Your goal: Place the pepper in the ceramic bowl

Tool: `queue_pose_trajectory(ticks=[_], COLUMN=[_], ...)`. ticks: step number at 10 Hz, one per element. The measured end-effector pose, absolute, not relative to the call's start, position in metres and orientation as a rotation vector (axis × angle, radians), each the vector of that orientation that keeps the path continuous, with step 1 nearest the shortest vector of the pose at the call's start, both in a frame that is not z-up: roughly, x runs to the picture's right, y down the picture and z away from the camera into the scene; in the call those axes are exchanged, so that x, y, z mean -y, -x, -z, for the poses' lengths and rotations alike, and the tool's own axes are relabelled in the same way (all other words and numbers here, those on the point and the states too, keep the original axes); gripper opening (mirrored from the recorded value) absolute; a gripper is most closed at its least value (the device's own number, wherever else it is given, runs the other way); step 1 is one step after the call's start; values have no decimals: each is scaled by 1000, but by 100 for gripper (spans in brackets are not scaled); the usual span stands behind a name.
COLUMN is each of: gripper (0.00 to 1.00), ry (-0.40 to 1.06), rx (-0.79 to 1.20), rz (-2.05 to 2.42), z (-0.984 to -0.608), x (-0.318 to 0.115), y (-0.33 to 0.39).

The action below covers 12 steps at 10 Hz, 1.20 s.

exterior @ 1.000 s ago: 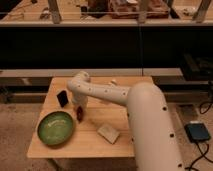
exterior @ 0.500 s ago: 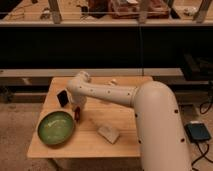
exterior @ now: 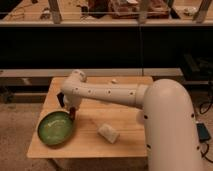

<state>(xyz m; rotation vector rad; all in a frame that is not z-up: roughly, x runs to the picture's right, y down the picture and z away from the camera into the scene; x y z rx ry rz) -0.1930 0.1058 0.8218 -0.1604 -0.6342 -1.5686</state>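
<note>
The green ceramic bowl point(exterior: 52, 131) sits at the front left of the wooden table point(exterior: 127, 146). My gripper point(exterior: 71, 108) hangs at the end of the white arm, just above the bowl's upper right rim. It is shut on the pepper point(exterior: 73, 115), a small dark red-brown piece that hangs upright below the fingers, over the bowl's edge.
A small black block point(exterior: 60, 100) stands behind the gripper near the table's left edge, partly hidden. A whitish rectangular block lies at the front middle. A small white object point(exterior: 114, 80) sits at the table's back edge. A dark shelf runs behind.
My gripper with the pepper has moved a little to the left, from beside the bowl to over its right rim. The bowl and whitish block have not moved.
</note>
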Motion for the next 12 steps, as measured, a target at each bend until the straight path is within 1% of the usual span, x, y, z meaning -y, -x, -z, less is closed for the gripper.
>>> queue_pose_trajectory(ticks=[1, 3, 4, 5, 6, 8, 9, 12], gripper=[22, 42, 44, 45, 48, 64, 67, 68], ry=[137, 87, 81, 80, 80, 72, 69, 62], rx=[639, 664, 668, 668, 668, 670, 672, 676], rz=[1585, 1622, 1628, 1630, 1628, 1634, 1640, 1646], z=[-810, -799, -795, -788, -787, -792, -793, -794], x=[-113, -128, -129, -130, -132, -139, -142, -146], y=[193, 212, 215, 217, 217, 219, 221, 224])
